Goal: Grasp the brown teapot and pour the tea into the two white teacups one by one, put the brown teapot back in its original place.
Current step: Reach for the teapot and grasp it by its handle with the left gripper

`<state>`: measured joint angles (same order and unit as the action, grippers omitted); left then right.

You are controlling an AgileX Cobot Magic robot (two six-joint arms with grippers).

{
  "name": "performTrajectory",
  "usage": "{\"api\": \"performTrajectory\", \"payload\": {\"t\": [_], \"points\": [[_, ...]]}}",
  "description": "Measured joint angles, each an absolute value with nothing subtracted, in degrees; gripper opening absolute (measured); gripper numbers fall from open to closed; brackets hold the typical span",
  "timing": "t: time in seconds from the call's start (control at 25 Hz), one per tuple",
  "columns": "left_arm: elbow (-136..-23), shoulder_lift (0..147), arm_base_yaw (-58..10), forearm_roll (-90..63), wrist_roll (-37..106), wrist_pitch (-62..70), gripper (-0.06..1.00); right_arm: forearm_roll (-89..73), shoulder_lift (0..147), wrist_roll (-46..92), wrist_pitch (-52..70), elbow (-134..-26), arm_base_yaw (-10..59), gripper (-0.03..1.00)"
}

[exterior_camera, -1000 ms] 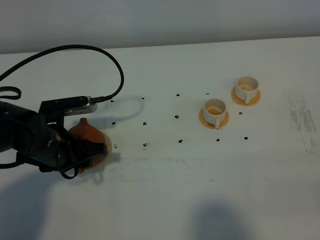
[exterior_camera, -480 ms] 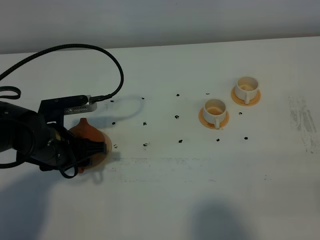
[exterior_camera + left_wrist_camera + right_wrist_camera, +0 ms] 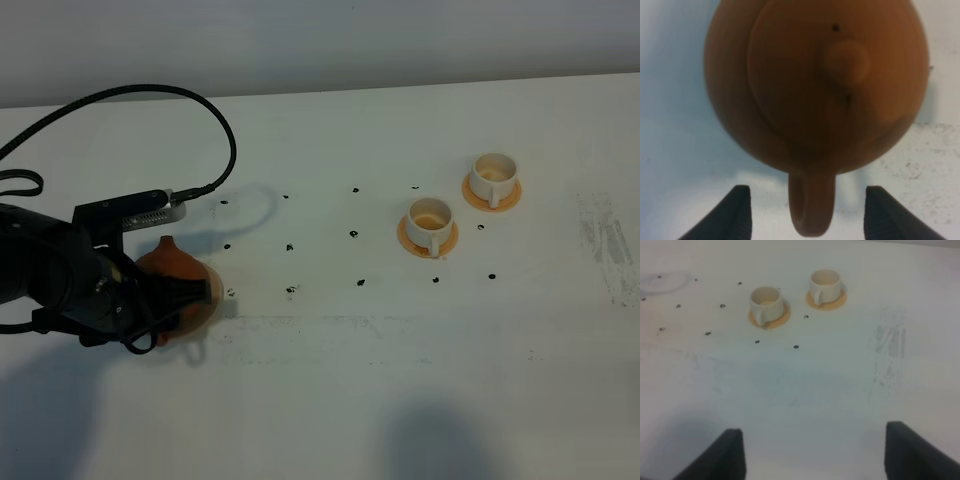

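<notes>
Table stretch (image 3: 330, 340) between brown teapot (image 3: 172, 266) and two white teacups (image 3: 431, 218) (image 3: 493, 176), left pincer (image 3: 807, 200) astride teapot handle (image 3: 810, 222)

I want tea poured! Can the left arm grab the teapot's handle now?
Probably yes: the left gripper stands open around the loop handle of the brown teapot, with nothing else in between.

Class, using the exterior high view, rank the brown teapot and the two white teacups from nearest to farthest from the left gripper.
1. The brown teapot, on the left of the view, right at the left gripper.
2. The front teacup, right of centre.
3. The back teacup, further right and further back.
</notes>
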<state>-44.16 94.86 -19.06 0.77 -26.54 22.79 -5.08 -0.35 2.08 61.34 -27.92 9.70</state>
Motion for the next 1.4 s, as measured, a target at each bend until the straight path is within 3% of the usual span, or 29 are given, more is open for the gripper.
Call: {"api": "performTrajectory", "payload": {"t": [1.0,1.2,1.4], "points": [[-45.5,95.7,-19.1,0.8,-26.8,21.7,0.48,-5.1,-0.4,2.1,61.3,-27.9,9.7,0.59],[-45.5,96.1,-19.1,0.8,-26.8,22.3,0.41,-5.1,-0.4,2.1,61.3,-27.9,9.7,0.59],[-45.5,97.4,-19.1,0.5,-26.8,22.8,0.22,-5.1,-0.4,2.1,61.3,-27.9,9.7,0.59]]}}
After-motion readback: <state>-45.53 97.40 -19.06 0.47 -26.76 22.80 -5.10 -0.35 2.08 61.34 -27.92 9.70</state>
